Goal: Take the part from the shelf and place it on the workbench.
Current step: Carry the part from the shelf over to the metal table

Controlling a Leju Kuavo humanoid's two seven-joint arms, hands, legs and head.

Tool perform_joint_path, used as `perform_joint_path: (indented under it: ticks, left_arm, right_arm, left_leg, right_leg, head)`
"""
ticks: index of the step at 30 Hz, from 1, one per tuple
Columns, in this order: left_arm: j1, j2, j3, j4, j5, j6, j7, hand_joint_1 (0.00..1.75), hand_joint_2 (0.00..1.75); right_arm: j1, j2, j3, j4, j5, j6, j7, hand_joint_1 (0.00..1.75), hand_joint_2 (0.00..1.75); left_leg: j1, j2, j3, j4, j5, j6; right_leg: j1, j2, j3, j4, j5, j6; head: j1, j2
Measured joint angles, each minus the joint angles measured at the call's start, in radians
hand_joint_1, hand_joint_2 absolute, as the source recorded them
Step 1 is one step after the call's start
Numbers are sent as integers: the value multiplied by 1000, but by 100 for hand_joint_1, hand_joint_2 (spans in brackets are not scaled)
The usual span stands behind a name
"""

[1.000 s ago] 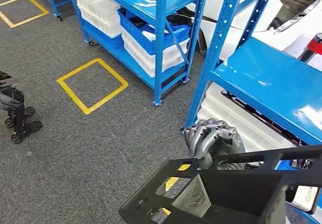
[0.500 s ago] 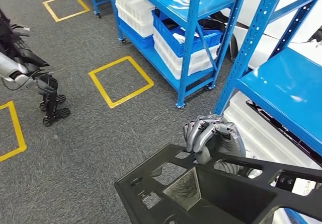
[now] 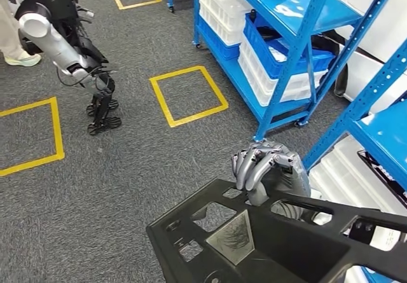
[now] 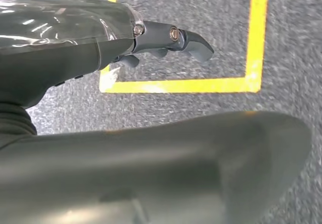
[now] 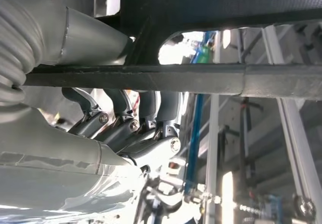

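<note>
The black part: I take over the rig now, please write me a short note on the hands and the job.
Right hand: fingers curled over the rim of the black part, holding it.
Left hand: fingers stretched out above the grey carpet, holding nothing.
Done: the part is off the blue shelf and carried in front of the body.
Left: reach the workbench and set the part down on it.

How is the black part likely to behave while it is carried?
The part looks like stiff moulded plastic, probably light given its many cut-outs. It is wide, and the right hand grips one bar, so it may tilt or swing.
</note>
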Motion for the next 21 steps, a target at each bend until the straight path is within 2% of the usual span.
perform_joint_path:
  ticks: [1,2,3,4,5,6,8,9,10,12,13,14,16,18,19,20,21]
  left_arm:
    - [-3,-1,0,0,0,0,-1,0,175]
    - [-6,-2,0,0,0,0,-2,0,175]
    - [-7,-2,0,0,0,0,-3,0,175]
    - [-7,-3,0,0,0,0,-4,0,175]
    - [-6,-3,0,0,0,0,-5,0,175]
    - [-6,-3,0,0,0,0,-6,0,175]
    - [-7,-5,0,0,0,-4,-10,0,175]
    - [-9,-6,-1,0,0,-7,-11,0,175]
    - [-9,-7,-2,0,0,-12,-13,0,175]
    - [-11,-6,-7,0,0,-18,-15,0,175]
    - [-11,-6,-10,0,0,-20,-16,0,175]
    - [-13,-5,-13,0,0,-20,-17,0,175]
    - [-19,-3,-21,0,0,-24,-19,0,175]
    - [-24,-3,-29,-1,0,-29,-22,0,175]
    - [-24,-4,-32,-1,0,-31,-23,0,175]
    - [-24,-4,-35,-2,0,-32,-24,0,175]
    - [-23,-3,-37,-2,0,-31,-25,0,175]
  right_arm:
    - [1,-1,0,1,0,-1,0,175,175]
    - [3,-1,0,1,0,-1,1,175,175]
    - [4,-2,0,2,0,-2,1,175,175]
    - [6,-2,1,2,0,-2,1,175,175]
    - [6,-2,1,2,0,-1,1,175,175]
    - [6,-2,1,2,1,0,3,175,175]
    - [-2,0,4,3,5,2,21,175,175]
    - [-12,3,7,7,9,0,36,175,175]
    - [-28,10,12,16,16,-6,54,175,175]
    - [-68,33,29,45,27,-21,82,175,175]
    - [-86,47,38,61,29,-27,91,175,175]
    - [-101,59,46,76,30,-32,97,175,175]
    - [-125,78,58,105,31,-39,106,175,175]
    - [-144,92,69,136,31,-45,116,175,175]
    - [-152,98,73,151,30,-48,118,175,175]
    - [-159,103,77,165,30,-51,120,175,175]
    - [-166,108,80,177,28,-54,121,175,175]
  left_leg:
    - [-1,-13,0,0,1,4]
    - [-3,-26,-1,0,1,7]
    - [-5,-40,0,0,1,9]
    - [-8,-55,1,1,2,10]
    - [-10,-69,2,1,2,10]
    - [-11,-84,5,1,2,10]
    - [-12,-111,4,2,3,9]
    - [-10,-122,0,3,4,6]
    - [-8,-133,-6,4,7,2]
    - [-3,-147,-15,3,12,-9]
    - [-4,-134,-19,8,8,-14]
    - [-5,-110,-29,27,-6,-20]
    - [-5,-53,-77,127,-61,-32]
    - [6,-33,-137,250,-108,-44]
    - [11,-29,-149,273,-109,-50]
    - [17,-24,-139,256,-91,-54]
    - [21,-15,-110,201,-58,-58]
  right_leg:
    - [1,25,-33,70,-34,-2]
    - [2,35,-68,143,-62,-4]
    - [4,39,-96,195,-74,-6]
    - [6,41,-108,210,-65,-9]
    - [7,45,-100,181,-35,-14]
    - [9,57,-76,118,8,-20]
    - [10,108,-24,-12,79,-34]
    - [10,127,-10,-50,95,-37]
    - [11,137,-6,-65,97,-39]
    - [12,117,-6,-77,100,-41]
    - [10,104,-3,-82,103,-45]
    - [8,89,0,-88,105,-49]
    - [7,56,4,-95,108,-53]
    - [7,24,4,-95,107,-53]
    - [7,9,4,-95,105,-52]
    - [7,-5,6,-94,103,-49]
    - [6,-18,8,-94,101,-45]
  head:
    - [0,0]
    - [0,0]
    - [0,0]
    - [0,0]
    - [0,0]
    - [0,0]
    - [0,0]
    - [0,0]
    - [1,0]
    - [2,0]
    - [1,0]
    - [1,0]
    - [1,0]
    - [1,0]
    - [1,0]
    - [1,0]
    - [1,0]
